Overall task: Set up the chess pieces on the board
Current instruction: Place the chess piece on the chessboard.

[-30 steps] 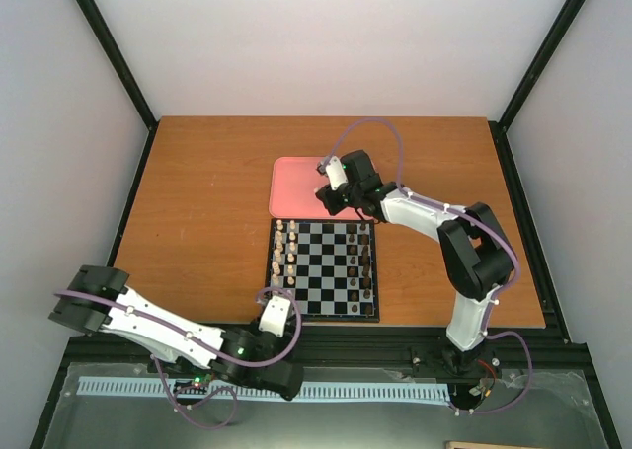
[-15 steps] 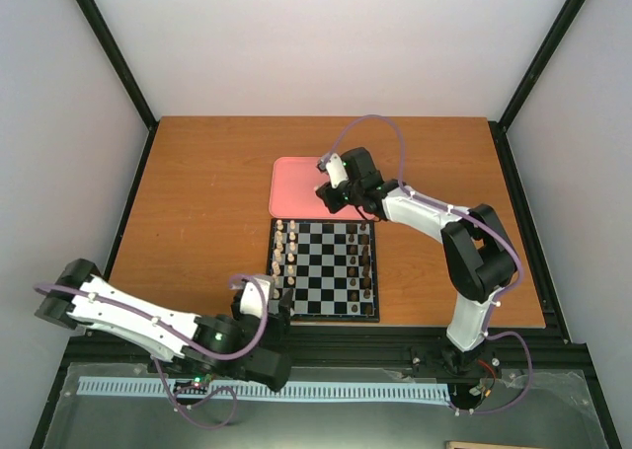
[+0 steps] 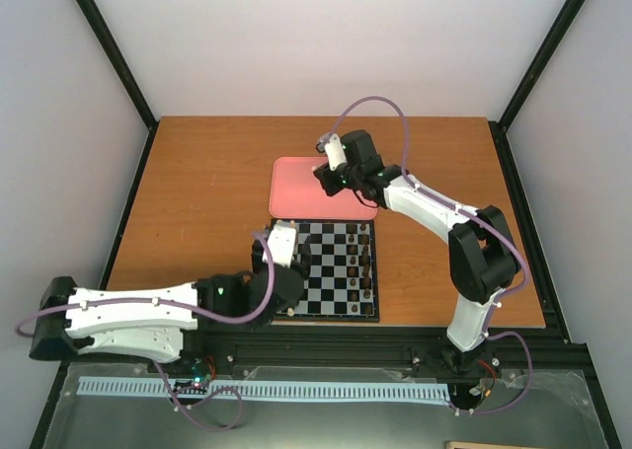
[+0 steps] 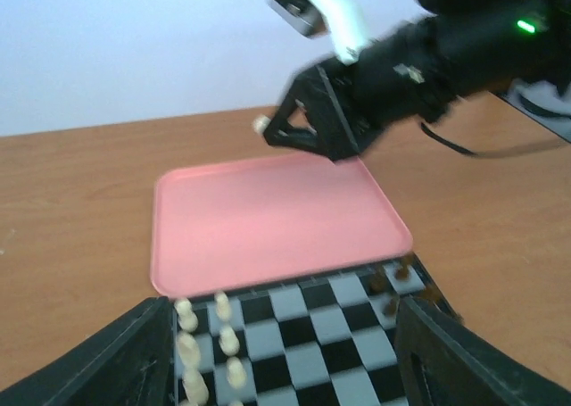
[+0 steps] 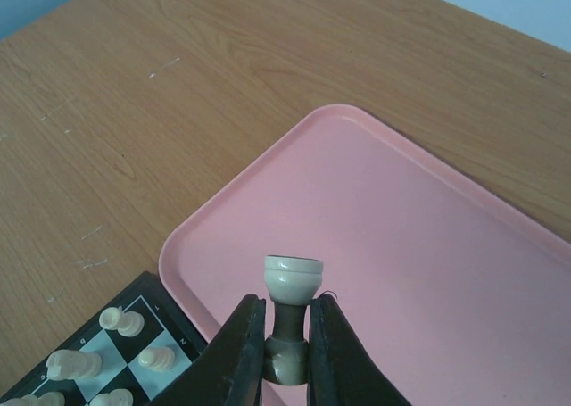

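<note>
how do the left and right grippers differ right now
The left gripper has its fingers wide apart with nothing between them, while the right gripper is shut on a cream chess piece. The left gripper hangs over the board, and the right gripper is above the pink tray. Both are black and have two fingers.

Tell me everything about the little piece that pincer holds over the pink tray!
The piece is tiny, smooth and cream: a round flat disc on a thinner stem. The right pincer squeezes the stem, the disc sticking out past its fingers, above the pink tray. Nothing else touches it.
</note>
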